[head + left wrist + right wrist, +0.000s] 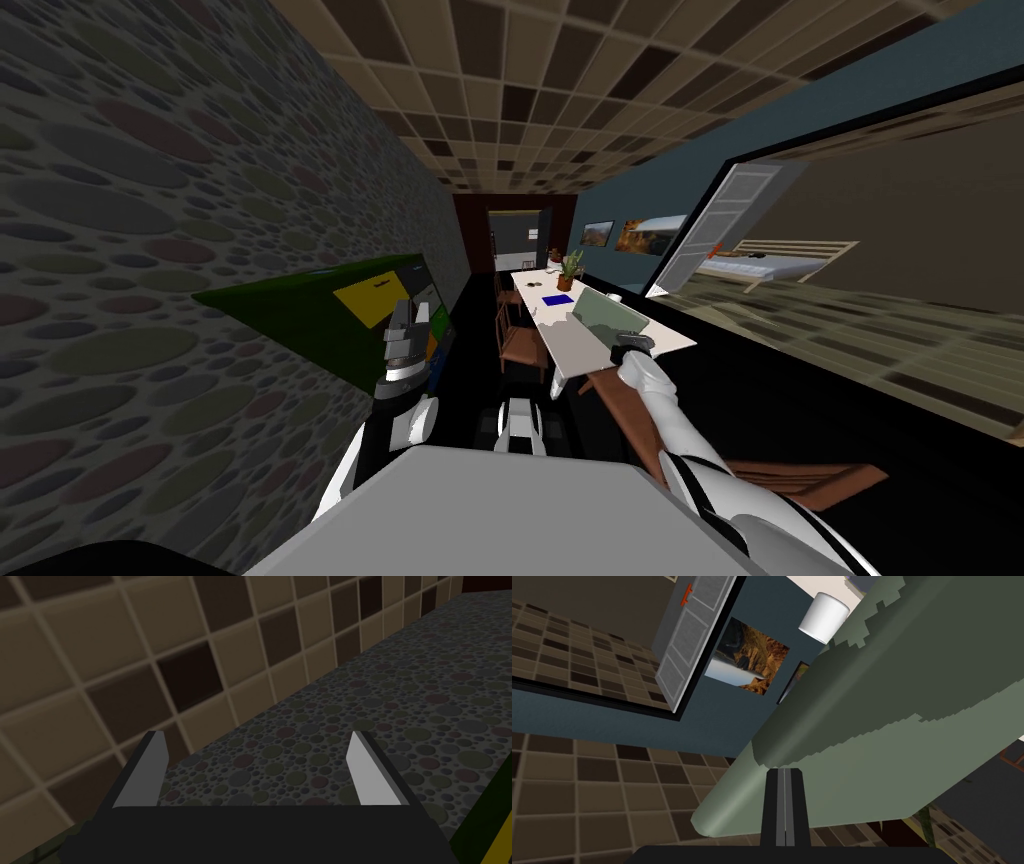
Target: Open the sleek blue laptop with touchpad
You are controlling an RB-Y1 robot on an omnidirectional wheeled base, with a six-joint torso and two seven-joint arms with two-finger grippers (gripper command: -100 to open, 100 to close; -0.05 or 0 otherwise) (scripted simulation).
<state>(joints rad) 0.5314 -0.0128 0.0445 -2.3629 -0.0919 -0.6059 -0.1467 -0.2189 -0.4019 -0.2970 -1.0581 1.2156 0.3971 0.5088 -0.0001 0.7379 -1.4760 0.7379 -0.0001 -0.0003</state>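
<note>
Right gripper (784, 772) had its blades pressed together, tips against the grey-green laptop (882, 726), whose lid stood part-raised at the table's (575, 352) near end. Left gripper (256, 735) hung wide, idle. Lid-lifting step, apparently; next, push the lid upward.

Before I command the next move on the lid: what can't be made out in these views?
1. Laptop keyboard and touchpad: the right wrist view faces its grey-green outer shells; in the head view the lid hides them.
2. Right gripper contact: its shut fingertips end at the laptop's edge; touching or not, cannot tell.
3. Blue thing on the table, head view: too small to name.
</note>
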